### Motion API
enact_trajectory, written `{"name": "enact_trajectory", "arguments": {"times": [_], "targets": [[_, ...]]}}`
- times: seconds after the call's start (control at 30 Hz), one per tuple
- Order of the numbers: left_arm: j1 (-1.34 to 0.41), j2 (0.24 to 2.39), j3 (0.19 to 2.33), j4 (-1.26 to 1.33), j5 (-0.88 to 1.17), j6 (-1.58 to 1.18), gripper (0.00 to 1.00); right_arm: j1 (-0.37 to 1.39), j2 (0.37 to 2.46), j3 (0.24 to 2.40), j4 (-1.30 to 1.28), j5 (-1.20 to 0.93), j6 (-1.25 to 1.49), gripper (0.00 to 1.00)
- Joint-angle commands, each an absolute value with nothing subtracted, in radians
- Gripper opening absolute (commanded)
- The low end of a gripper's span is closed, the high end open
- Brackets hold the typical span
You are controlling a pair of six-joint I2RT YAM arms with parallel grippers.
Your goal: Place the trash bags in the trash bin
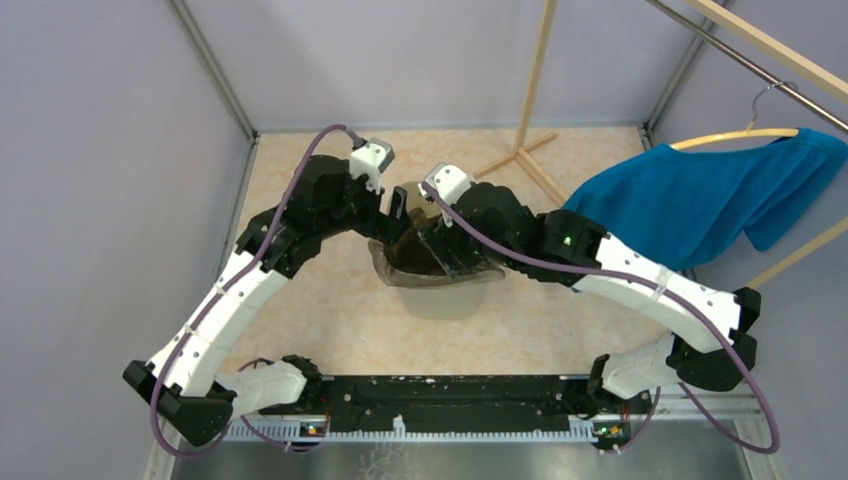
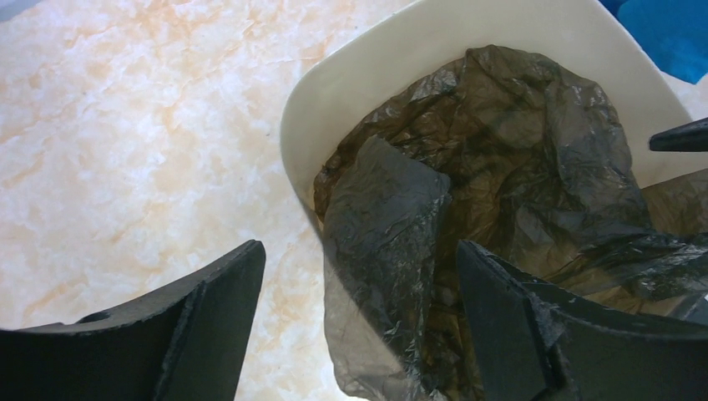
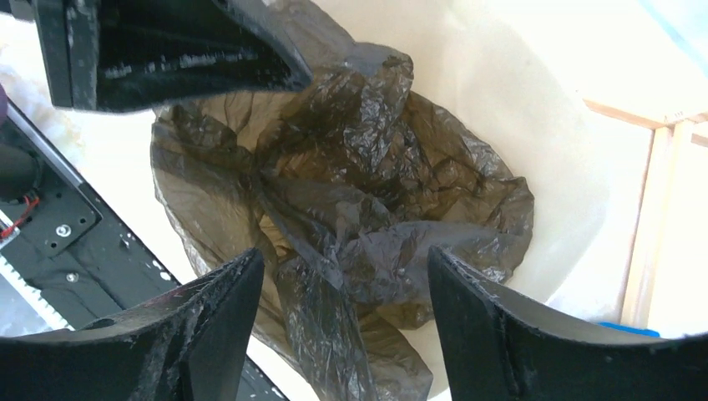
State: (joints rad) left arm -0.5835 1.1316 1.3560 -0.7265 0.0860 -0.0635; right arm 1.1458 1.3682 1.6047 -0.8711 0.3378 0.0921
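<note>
One thin, wrinkled, semi-transparent grey-brown plastic trash bag (image 2: pixel 501 150): crumpled inside the bin, with one part draped over the rim on the arms' side and hanging outside.
One cream-beige plastic trash bin (image 2: pixel 334 100), rounded-square rim: upright near the middle of the marbled beige table (image 1: pixel 330 310).
Left gripper (image 2: pixel 359 251): jaws wide apart, straddling the bin's rim, a bag fold between them unclamped.
Right gripper (image 3: pixel 344 255): jaws apart above the bag inside the bin, clamping nothing.
One blue cloth garment (image 1: pixel 690 200): on a hanger by the table's far right corner.
</note>
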Motion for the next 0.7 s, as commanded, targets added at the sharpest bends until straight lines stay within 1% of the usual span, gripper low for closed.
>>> {"name": "enact_trajectory", "arguments": {"times": [0.0,0.07,0.1,0.13,0.23,0.27,0.43,0.57,0.67], "targets": [[-0.589,1.131,1.379,-0.634,0.179,-0.05,0.94,1.119,1.354,1.628,-0.799,0.289,0.09,0.67],[-0.591,1.134,1.377,-0.615,0.207,-0.052,0.94,1.096,1.344,1.614,-0.784,0.266,0.094,0.57],[-0.592,1.14,1.377,-0.607,0.209,-0.055,0.92,1.086,1.341,1.608,-0.779,0.251,0.099,0.52],[-0.596,1.147,1.377,-0.604,0.203,-0.057,0.87,1.077,1.336,1.603,-0.772,0.235,0.1,0.49],[-0.605,1.167,1.379,-0.605,0.186,-0.064,0.74,1.063,1.33,1.59,-0.746,0.189,0.108,0.45],[-0.609,1.173,1.379,-0.605,0.185,-0.063,0.72,1.06,1.33,1.587,-0.742,0.178,0.11,0.42],[-0.644,1.19,1.383,-0.614,0.171,-0.051,0.74,1.053,1.334,1.566,-0.727,0.165,0.113,0.38],[-0.663,1.204,1.393,-0.632,0.131,-0.05,0.69,1.051,1.327,1.549,-0.72,0.16,0.118,0.31],[-0.67,1.205,1.394,-0.637,0.108,-0.052,0.62,1.049,1.311,1.533,-0.712,0.167,0.124,0.25]]}}
